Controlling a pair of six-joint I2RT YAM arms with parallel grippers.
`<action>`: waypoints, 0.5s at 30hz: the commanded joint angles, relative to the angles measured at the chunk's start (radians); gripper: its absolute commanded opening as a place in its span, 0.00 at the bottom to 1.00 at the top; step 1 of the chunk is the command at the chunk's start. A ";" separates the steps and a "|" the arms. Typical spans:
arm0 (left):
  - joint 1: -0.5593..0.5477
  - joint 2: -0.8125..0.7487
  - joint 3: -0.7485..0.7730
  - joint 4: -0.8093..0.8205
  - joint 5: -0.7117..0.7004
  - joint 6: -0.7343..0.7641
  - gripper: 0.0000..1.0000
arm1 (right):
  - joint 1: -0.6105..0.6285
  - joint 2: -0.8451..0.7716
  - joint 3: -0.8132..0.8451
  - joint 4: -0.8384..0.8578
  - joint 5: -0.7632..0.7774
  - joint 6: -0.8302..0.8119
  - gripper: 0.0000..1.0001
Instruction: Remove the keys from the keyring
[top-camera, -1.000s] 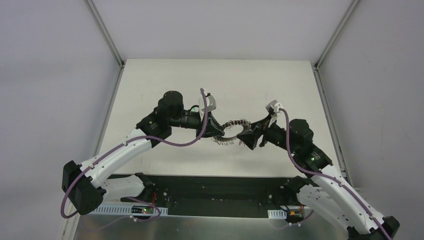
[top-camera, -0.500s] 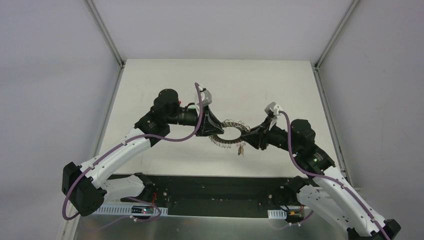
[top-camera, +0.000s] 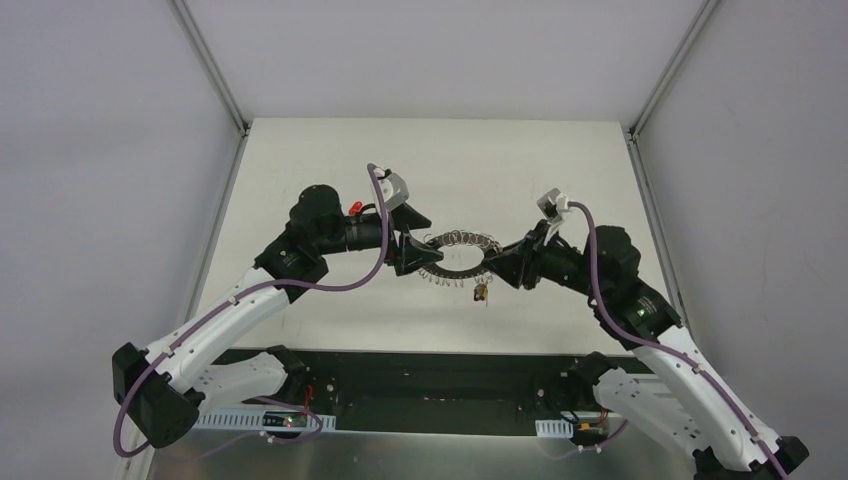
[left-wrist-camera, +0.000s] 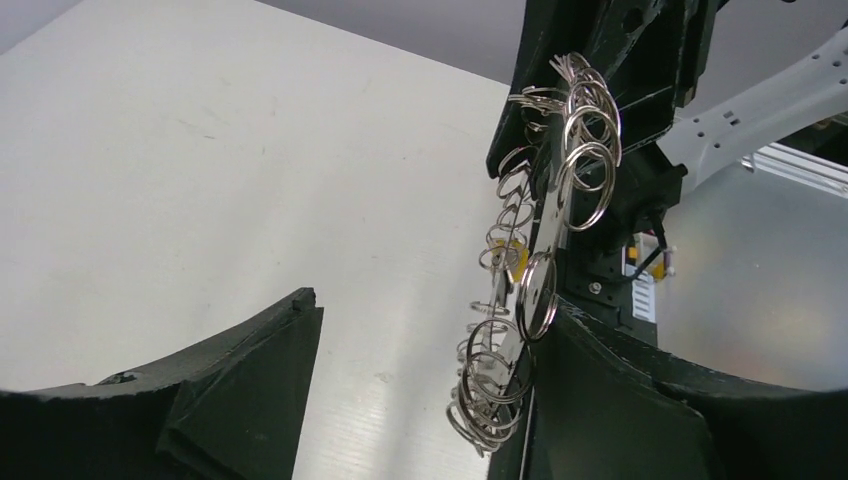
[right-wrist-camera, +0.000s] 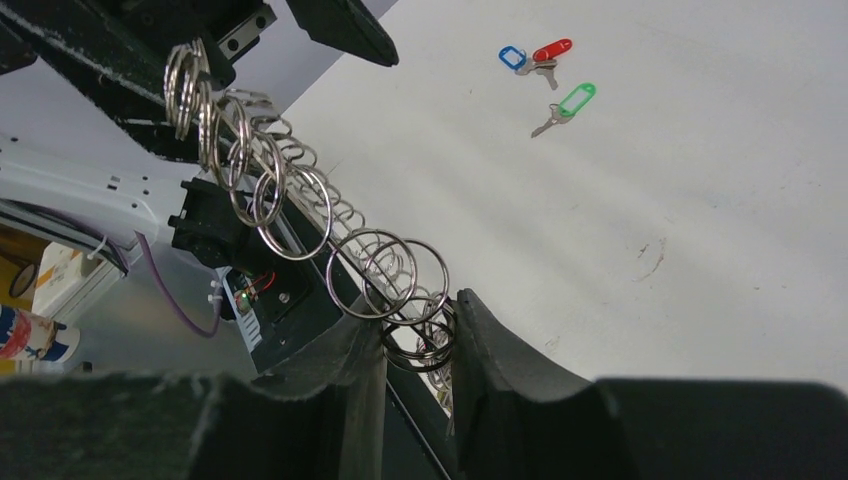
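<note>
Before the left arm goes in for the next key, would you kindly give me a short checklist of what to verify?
1. Keyring secured: ok. The right end effector is shut on the keyring.
2. Left end effector free: ok. It is open and grips nothing, with the keyring between its fingers.
3. Keyring off the table: ok. It is held in the air.
4. All keys removed: not ok. The yellow-tagged key hangs from the keyring.
5. Removed keys out of the way: ok. The blue-tagged key, red-tagged key and green-tagged key lie apart on the table.
6. More keys hidden among the loops: cannot tell.
</note>
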 joint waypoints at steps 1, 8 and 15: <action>0.020 -0.057 -0.022 0.045 -0.081 0.031 0.77 | 0.003 0.038 0.118 -0.067 0.103 0.035 0.00; 0.033 -0.088 -0.051 0.036 -0.179 0.091 0.85 | 0.004 0.150 0.180 -0.164 0.065 -0.012 0.00; 0.035 -0.010 -0.015 0.009 0.006 0.089 0.87 | 0.006 0.240 0.244 -0.248 -0.135 -0.200 0.00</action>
